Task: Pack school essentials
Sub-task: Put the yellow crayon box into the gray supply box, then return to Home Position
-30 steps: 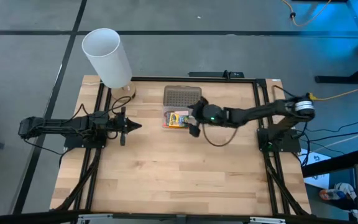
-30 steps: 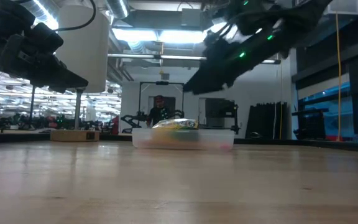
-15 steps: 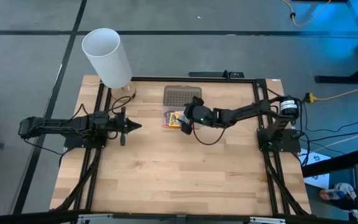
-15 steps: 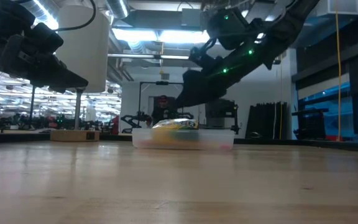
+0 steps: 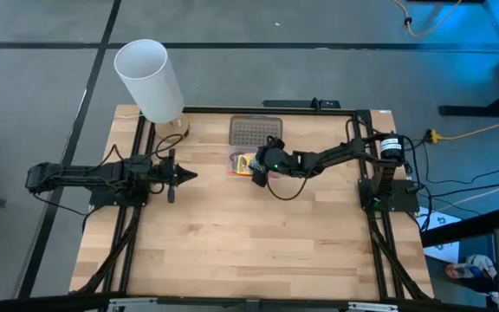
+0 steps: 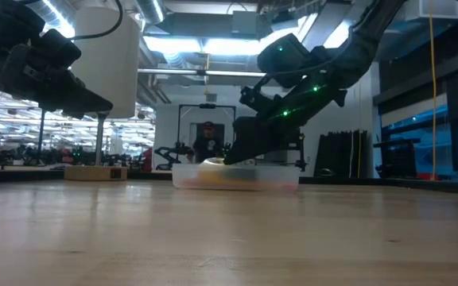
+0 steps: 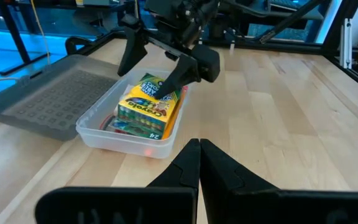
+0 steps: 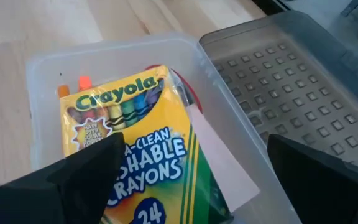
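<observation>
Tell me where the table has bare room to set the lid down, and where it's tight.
The broad bare wood of the table lies nearer than both arms, and also between the left gripper and the clear case. It is crowded at the far edge: the right gripper hangs open over the crayon box, with the grey dotted lid beside the case and the white cylinder at the corner.

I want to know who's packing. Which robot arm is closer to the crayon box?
The right. Its gripper is open over the crayon box in the case, while the left gripper waits off beside it.
</observation>
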{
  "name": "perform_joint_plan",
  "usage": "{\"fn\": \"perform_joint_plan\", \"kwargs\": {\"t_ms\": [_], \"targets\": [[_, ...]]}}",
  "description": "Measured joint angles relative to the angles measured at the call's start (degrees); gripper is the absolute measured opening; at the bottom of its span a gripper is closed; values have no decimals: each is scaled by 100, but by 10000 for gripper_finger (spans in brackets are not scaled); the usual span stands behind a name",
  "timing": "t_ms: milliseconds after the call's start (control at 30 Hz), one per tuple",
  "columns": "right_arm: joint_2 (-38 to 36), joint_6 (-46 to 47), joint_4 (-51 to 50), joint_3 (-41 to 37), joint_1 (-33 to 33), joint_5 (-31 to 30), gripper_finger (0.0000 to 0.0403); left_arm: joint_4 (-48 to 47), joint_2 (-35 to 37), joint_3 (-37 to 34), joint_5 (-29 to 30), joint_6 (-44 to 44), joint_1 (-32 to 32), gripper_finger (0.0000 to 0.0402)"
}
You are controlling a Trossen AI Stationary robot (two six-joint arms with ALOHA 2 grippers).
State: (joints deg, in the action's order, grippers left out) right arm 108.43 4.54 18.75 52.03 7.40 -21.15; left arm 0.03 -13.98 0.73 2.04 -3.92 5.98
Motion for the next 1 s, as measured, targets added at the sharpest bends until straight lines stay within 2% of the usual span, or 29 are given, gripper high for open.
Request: {"fn": "perform_joint_plan", "kwargs": {"t_ms": [233,433,567,833,1000], "targets": [[-85,-51,-12,7,-19,22,398,1,1,0,0,0,1,0],[-541,-346,-128,44,-217,26,398,2,0,0,2,0,1,0],[-870,-160,-428,-38,-430,31,398,1,2,0,2,0,2,0],[-2052,128,752,-1477,-793,432,398,2,2,0,2,0,2,0],[-3152,135,764,-2226,-1128,604,398,2,2,0,2,0,1,0]]}}
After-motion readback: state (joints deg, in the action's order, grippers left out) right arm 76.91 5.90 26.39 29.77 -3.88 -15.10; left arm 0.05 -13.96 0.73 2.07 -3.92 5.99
